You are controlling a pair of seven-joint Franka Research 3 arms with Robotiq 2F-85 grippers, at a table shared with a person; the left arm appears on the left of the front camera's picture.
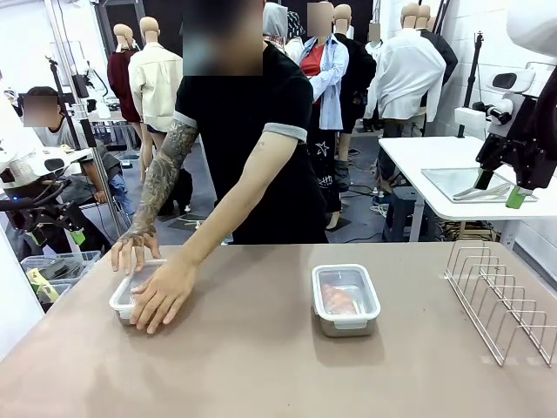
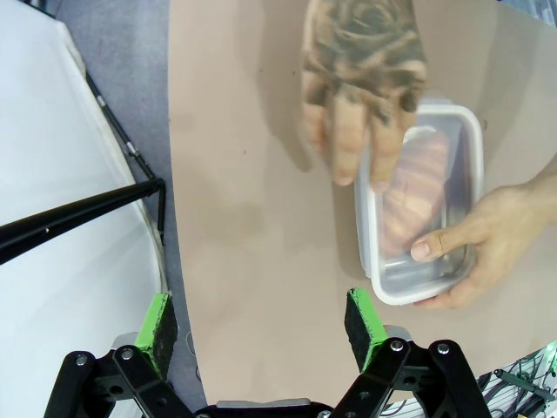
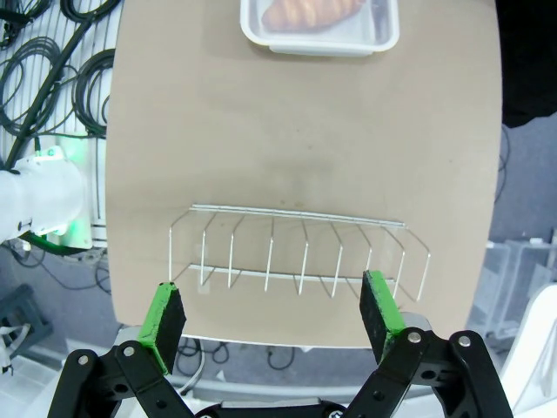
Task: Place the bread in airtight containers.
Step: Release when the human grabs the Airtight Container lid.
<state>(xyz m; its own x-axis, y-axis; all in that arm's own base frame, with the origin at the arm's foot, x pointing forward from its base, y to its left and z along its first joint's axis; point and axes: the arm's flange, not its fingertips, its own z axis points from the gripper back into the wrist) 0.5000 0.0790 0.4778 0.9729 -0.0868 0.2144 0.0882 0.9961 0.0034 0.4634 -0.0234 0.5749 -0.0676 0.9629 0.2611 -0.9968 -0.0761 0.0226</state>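
Two lidded airtight containers sit on the brown table. The left container [image 1: 130, 292] [image 2: 424, 205] holds a croissant [image 2: 418, 187] under its lid, and a person's two hands [image 1: 152, 283] press on that lid. The right container [image 1: 345, 299] [image 3: 319, 24] stands closed in the middle with a croissant [image 1: 339, 299] [image 3: 311, 10] inside. My left gripper [image 1: 54, 233] [image 2: 261, 322] hangs open off the table's left side, high above its edge. Up at the right, above the wire rack, my right gripper [image 1: 498, 190] [image 3: 272, 315] is open with nothing between its fingers.
A wire rack [image 1: 503, 296] [image 3: 296, 248] stands at the table's right edge. The person [image 1: 244, 131] stands at the far side, leaning over the left container. A white table [image 1: 470, 178] with a metal tray is behind at the right. Bare tabletop [image 1: 261, 366] lies in front.
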